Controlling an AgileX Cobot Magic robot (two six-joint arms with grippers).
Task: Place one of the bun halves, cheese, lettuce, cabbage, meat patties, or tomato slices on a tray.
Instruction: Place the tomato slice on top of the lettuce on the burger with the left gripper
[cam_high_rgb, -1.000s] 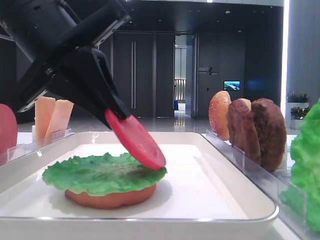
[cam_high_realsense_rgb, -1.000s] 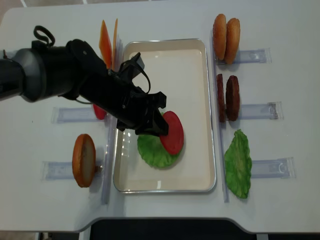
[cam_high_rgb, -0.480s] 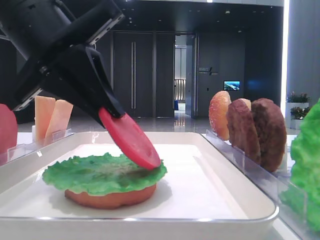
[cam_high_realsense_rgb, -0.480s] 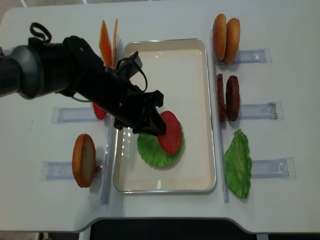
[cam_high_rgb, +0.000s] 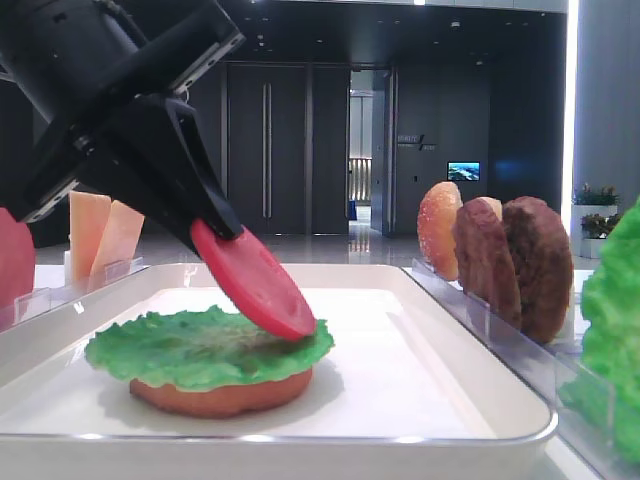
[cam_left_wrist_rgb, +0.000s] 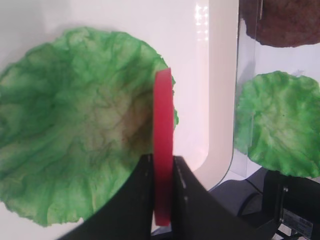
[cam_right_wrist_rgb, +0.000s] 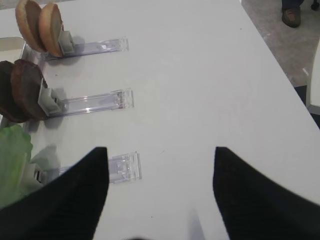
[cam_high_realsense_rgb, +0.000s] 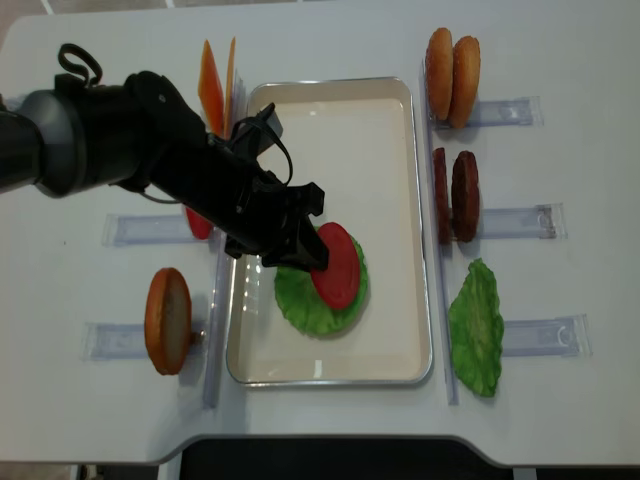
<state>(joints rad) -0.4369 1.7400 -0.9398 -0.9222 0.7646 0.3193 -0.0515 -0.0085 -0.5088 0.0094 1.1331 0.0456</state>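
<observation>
My left gripper is shut on a red tomato slice and holds it tilted, its lower edge at or just above a green lettuce leaf. In the left wrist view the tomato slice stands edge-on between the two black fingers. The lettuce lies on an orange bun half in the white tray. My right gripper is open over bare table, with nothing between its fingers.
Clear racks flank the tray. On the right stand two bun halves, two meat patties and another lettuce leaf. On the left stand cheese slices, a tomato slice and a bun half.
My left gripper has carried the tomato slice a little to the left over the lettuce. Its grip has stayed shut.
</observation>
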